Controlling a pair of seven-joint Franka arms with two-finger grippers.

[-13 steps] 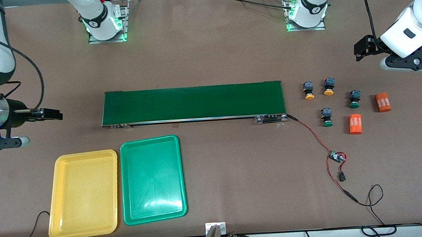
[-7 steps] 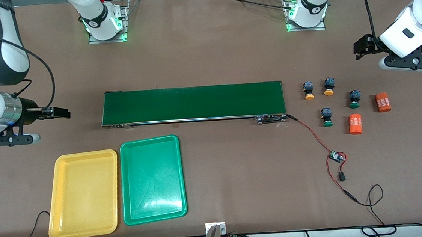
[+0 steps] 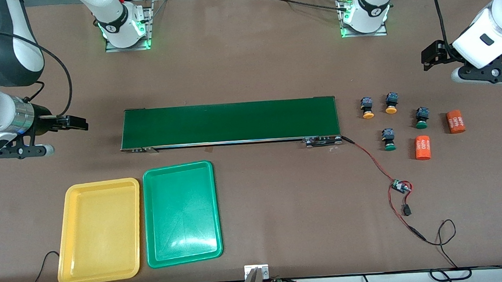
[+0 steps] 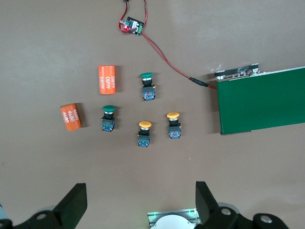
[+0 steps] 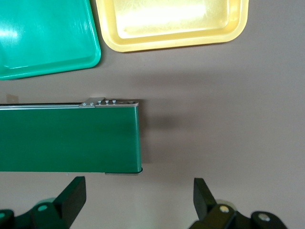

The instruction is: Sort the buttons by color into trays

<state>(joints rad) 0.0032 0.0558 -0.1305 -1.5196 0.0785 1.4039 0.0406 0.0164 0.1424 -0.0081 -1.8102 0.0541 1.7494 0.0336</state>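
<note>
Four buttons stand on the table past the belt's end toward the left arm's end: two orange-yellow ones (image 3: pixel 367 108) (image 3: pixel 390 103) and two green ones (image 3: pixel 420 117) (image 3: pixel 389 139). The left wrist view shows the orange-yellow pair (image 4: pixel 145 133) (image 4: pixel 173 125) and the green pair (image 4: pixel 147 86) (image 4: pixel 108 118). The yellow tray (image 3: pixel 99 231) and the green tray (image 3: pixel 180 213) lie side by side, nearer the front camera than the belt; both are empty. My left gripper (image 3: pixel 428 57) (image 4: pixel 140 202) is open and empty over bare table beside the buttons. My right gripper (image 3: pixel 80 124) (image 5: pixel 138 198) is open and empty over bare table by the belt's other end.
A long dark green belt (image 3: pixel 229 122) lies across the table's middle. Two orange cylinders (image 3: pixel 422 147) (image 3: pixel 455 121) with white numerals lie beside the green buttons. A red-black wire with a small board (image 3: pixel 400 186) runs from the belt's end toward the front edge.
My right gripper has moved closer to the belt's end and farther from the trays. The left arm has barely shifted. The buttons and trays have not moved.
</note>
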